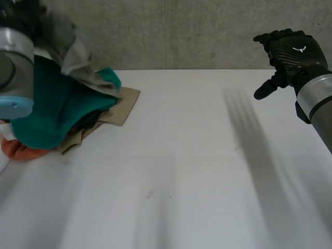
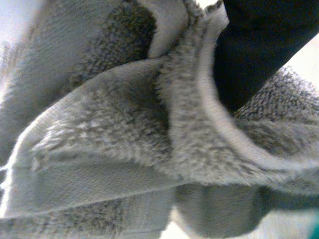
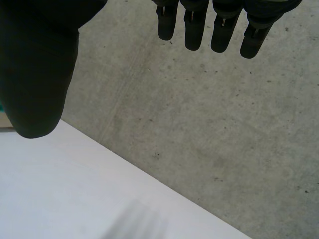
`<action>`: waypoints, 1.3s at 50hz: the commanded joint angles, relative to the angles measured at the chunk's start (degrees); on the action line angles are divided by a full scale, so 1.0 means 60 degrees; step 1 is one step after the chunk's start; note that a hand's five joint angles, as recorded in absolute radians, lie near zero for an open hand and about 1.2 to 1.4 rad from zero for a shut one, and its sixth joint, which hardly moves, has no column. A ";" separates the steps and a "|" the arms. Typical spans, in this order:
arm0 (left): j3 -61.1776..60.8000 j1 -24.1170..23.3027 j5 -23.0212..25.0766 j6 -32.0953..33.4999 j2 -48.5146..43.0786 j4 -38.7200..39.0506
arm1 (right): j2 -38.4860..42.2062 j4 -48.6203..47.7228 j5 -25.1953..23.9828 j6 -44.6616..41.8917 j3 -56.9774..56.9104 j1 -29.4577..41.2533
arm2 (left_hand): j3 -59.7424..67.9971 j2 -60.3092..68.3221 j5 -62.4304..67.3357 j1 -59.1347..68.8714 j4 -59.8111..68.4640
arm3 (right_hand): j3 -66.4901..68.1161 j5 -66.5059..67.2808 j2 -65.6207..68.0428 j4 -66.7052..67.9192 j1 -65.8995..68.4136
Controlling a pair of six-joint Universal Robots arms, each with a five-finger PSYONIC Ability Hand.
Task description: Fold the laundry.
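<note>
Head view: grey towel (image 1: 78,56) bunched, long axis slanting down onto clothes pile (image 1: 52,111)

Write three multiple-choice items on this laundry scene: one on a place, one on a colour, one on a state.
1. Where does the laundry pile lie? A) left side of the table B) its middle C) its right side
2. The pile's biggest cloth is: A) yellow B) teal C) white
3. The right robot hand is: A) shut on a towel B) pressing the table C) open, empty
Answers: 1 A, it sits beside the left arm; 2 B, teal covers most of it; 3 C, straight fingers, nothing between them.
</note>
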 commanded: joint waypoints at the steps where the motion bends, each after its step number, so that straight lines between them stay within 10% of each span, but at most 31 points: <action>1: -0.0703 -0.1782 0.0143 -0.1143 0.1587 -0.0103 | -0.0093 0.0011 -0.0008 0.0008 -0.0045 -0.0065 | 0.2004 0.1984 0.2896 0.3540 0.1919 | -0.0293 -0.0398 -0.0345 -0.0280 -0.0458; 7: -0.1347 -0.4009 0.0201 -0.2461 0.1237 -0.0412 | -0.0195 0.0011 -0.0008 0.0008 -0.0060 -0.0124 | 0.2004 0.1984 0.2896 0.3540 0.1919 | -0.0293 -0.0398 -0.0345 -0.0280 -0.0458; 17: -0.1158 -0.4640 0.0143 -0.3078 -0.1765 -0.0864 | -0.0181 0.0040 -0.0008 -0.0007 -0.0060 -0.0110 | 0.1536 0.1515 0.2428 0.3072 0.1451 | -0.0293 -0.0398 -0.0345 -0.0280 -0.0458; 21: -0.0910 -0.5124 0.0114 -0.2656 -0.2396 -0.2033 | -0.0005 0.0346 -0.0066 -0.0079 -0.0162 -0.0080 | -0.8382 -0.8402 -0.7490 -0.6846 -0.8467 | -0.0293 -0.0398 -0.0345 -0.0280 -0.0458; 41: -0.3457 -0.5168 -0.0765 -0.2067 -0.0243 -0.2521 | 0.1914 0.4771 -0.1385 -0.6114 -0.1276 -0.0139 | -0.8870 -0.8891 -0.7978 -0.7335 -0.8956 | -0.0293 -0.0398 -0.0345 -0.0280 -0.0458; 56: -0.1613 -0.5168 -0.0722 -0.2038 -0.3187 -0.2360 | 0.3569 0.2342 -0.1634 -0.3890 -0.0559 -0.0007 | -0.9655 -0.9675 -0.8763 -0.8119 -0.9740 | 0.0309 0.0205 0.0258 0.0323 0.0144; 59: -0.1276 -0.5168 -0.0356 -0.1761 -0.3714 -0.2360 | 0.3833 0.1638 -0.1546 -0.3596 -0.0353 -0.0007 | -0.9042 -0.9062 -0.8149 -0.7506 -0.9127 | 0.1898 0.1794 0.1847 0.1912 0.1734; 60: -0.1217 -0.5168 -0.0254 -0.1615 -0.3802 -0.2360 | 0.3978 0.1361 -0.1517 -0.3494 -0.0324 -0.0007 | -0.8011 -0.8032 -0.7119 -0.6475 -0.8097 | 0.5432 0.5328 0.5381 0.5446 0.5267; 65: -0.1274 -0.5241 -0.0455 -0.0838 -0.3499 -0.1995 | 0.3936 0.1138 -0.1415 -0.3580 -0.0309 -0.0007 | 0.2004 0.1983 0.2896 0.3540 0.1918 | 1.1373 1.1269 1.1322 1.1387 1.1208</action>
